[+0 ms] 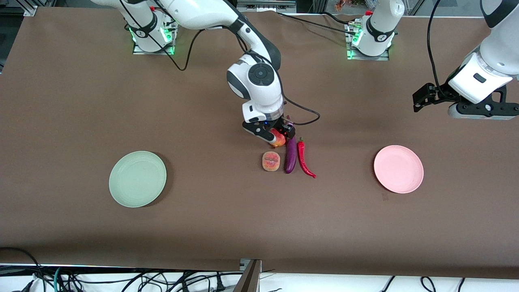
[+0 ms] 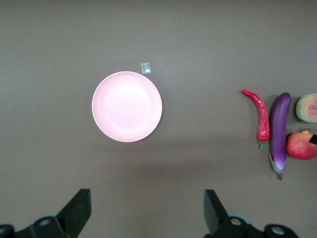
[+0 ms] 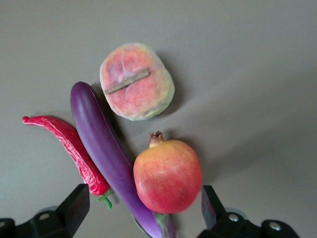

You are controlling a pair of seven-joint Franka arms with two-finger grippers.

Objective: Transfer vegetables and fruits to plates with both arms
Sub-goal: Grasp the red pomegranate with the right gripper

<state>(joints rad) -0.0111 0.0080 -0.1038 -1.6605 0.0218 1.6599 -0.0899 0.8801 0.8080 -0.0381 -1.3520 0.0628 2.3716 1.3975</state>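
Note:
The round red-and-yellow fruit (image 1: 278,139), the peach-like fruit (image 1: 271,161), the purple eggplant (image 1: 290,156) and the red chili (image 1: 305,160) lie close together mid-table. My right gripper (image 1: 275,136) is low over the round fruit and open. In the right wrist view its jaws (image 3: 142,210) stand wide on either side of the round fruit (image 3: 167,176), the eggplant's (image 3: 101,144) stem end and the chili's (image 3: 69,146) stem. The peach (image 3: 136,82) lies just past them. My left gripper (image 1: 482,111) waits open and empty, up high near the pink plate (image 1: 398,168). The mint green plate (image 1: 138,179) is empty.
The left wrist view shows its open gripper (image 2: 146,208), the empty pink plate (image 2: 127,106), a small scrap of tape (image 2: 145,68) beside it, and the chili (image 2: 261,114), eggplant (image 2: 279,129), peach (image 2: 307,107) and round fruit (image 2: 301,145) at the edge. A black cable (image 1: 304,111) trails from the right wrist.

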